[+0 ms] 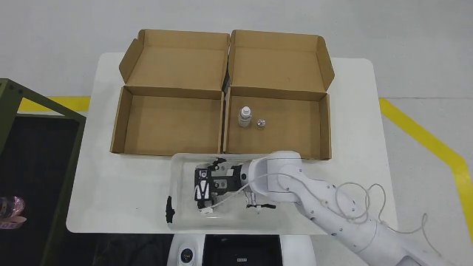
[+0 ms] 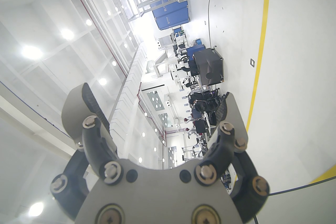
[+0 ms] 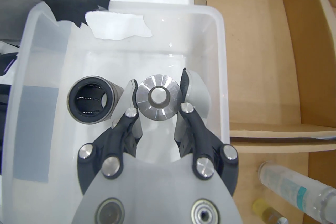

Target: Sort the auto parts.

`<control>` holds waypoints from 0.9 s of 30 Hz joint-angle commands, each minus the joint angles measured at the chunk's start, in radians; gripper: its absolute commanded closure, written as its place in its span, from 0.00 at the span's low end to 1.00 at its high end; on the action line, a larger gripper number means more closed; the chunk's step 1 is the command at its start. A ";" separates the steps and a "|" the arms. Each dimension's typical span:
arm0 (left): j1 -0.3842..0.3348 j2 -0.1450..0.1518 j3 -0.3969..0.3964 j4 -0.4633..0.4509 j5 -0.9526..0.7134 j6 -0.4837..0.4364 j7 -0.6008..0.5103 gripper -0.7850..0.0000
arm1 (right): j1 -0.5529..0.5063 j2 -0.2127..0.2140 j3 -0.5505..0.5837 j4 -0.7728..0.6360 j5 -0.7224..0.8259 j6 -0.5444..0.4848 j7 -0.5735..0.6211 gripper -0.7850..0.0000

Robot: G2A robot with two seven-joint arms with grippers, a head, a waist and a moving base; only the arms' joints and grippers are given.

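Observation:
A clear plastic bin (image 1: 176, 164) stands at the table's front edge, and my right gripper (image 1: 209, 185) is down inside it. In the right wrist view the right gripper (image 3: 158, 93) is shut on a silver round metal part (image 3: 147, 100) with a centre hole, one finger pressing each side. A cylindrical black-bored bearing (image 3: 90, 99) lies in the bin (image 3: 215, 57) right beside that part. My left gripper (image 2: 157, 97) is open and holds nothing, facing out into the room.
Two open cardboard boxes sit behind the bin: the left box (image 1: 168, 124) is bare, the right box (image 1: 295, 125) holds a small bottle (image 1: 244, 115) and a small metal piece (image 1: 260, 124). Torn black tape (image 3: 78, 5) hangs on the bin's rim.

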 commanded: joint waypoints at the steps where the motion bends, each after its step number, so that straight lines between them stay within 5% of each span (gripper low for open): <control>1: 0.000 0.000 0.000 0.000 0.000 0.000 0.000 0.00 | -0.015 0.007 0.026 -0.030 0.009 -0.006 -0.010 1.00; 15: 0.000 0.000 0.000 0.000 0.000 0.000 0.000 0.00 | -0.103 0.043 0.169 -0.202 0.103 -0.044 -0.084 1.00; 27: 0.000 0.000 0.000 0.000 0.000 0.000 0.000 0.00 | -0.100 0.044 0.217 -0.180 0.182 -0.021 -0.139 1.00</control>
